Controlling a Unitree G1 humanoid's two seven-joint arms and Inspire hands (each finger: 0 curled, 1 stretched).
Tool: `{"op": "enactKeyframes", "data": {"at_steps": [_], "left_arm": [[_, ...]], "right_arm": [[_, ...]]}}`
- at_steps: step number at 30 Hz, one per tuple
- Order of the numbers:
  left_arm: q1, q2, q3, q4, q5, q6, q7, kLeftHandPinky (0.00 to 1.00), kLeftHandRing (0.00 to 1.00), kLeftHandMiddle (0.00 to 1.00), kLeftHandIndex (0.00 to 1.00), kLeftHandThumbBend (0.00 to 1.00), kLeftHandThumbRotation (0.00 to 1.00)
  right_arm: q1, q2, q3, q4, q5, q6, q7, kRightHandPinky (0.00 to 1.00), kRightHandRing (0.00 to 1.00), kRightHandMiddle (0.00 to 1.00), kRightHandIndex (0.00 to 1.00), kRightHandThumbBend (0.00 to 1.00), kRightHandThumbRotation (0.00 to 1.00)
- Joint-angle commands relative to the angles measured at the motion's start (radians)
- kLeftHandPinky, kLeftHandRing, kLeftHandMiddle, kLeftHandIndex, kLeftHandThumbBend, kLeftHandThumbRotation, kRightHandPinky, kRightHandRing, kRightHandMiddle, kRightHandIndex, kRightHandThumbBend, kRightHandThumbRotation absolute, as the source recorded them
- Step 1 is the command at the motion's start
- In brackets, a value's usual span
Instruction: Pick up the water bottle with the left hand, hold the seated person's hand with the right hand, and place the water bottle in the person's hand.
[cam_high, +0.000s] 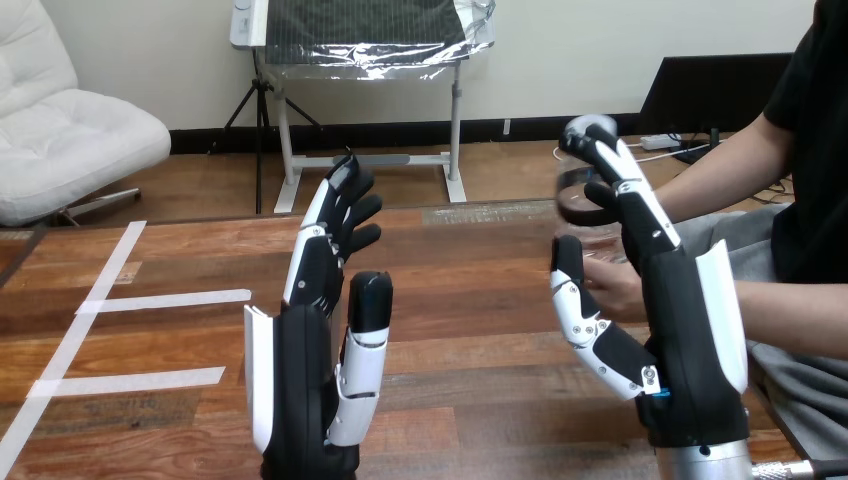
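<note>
I see the table (160, 260) spanning the lower frame. Left robot hand (300, 370), lower centre: upright over the table, fingers straight and spread, holding nothing. Right robot hand (680, 330), lower right: upright, fingers straight, thumb beside the person's hand (618, 290); I cannot tell whether they touch. Water bottle (575, 190), right of centre: upright in the person's hand, partly hidden behind the right robot hand's fingers.

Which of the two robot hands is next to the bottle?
The right robot hand, at the view's right, beside the water bottle and the person's hand. The left robot hand stands apart, open.
</note>
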Motion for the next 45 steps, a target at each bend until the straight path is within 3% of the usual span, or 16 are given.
{"op": "enactKeyframes", "data": {"at_steps": [1, 25, 45], "left_arm": [[0.142, -0.042, -0.007, -0.047, 0.003, -0.013, 0.008, 0.77, 0.84, 0.87, 0.89, 0.41, 1.00], [0.132, -0.022, -0.003, -0.071, -0.017, -0.004, 0.017, 0.77, 0.81, 0.85, 0.88, 0.39, 0.89], [0.136, -0.025, -0.006, -0.083, -0.021, 0.010, 0.020, 0.75, 0.80, 0.84, 0.87, 0.38, 0.86]], "right_arm": [[-0.053, 0.019, 0.010, 0.006, 0.010, -0.029, 0.004, 0.89, 0.94, 0.94, 0.86, 0.02, 0.00], [-0.050, 0.016, 0.015, 0.009, 0.035, -0.028, 0.031, 0.85, 0.91, 0.93, 0.86, 0.01, 0.00], [-0.036, 0.014, 0.017, 0.004, 0.053, -0.024, 0.049, 0.86, 0.93, 0.95, 0.88, 0.01, 0.00]]}}
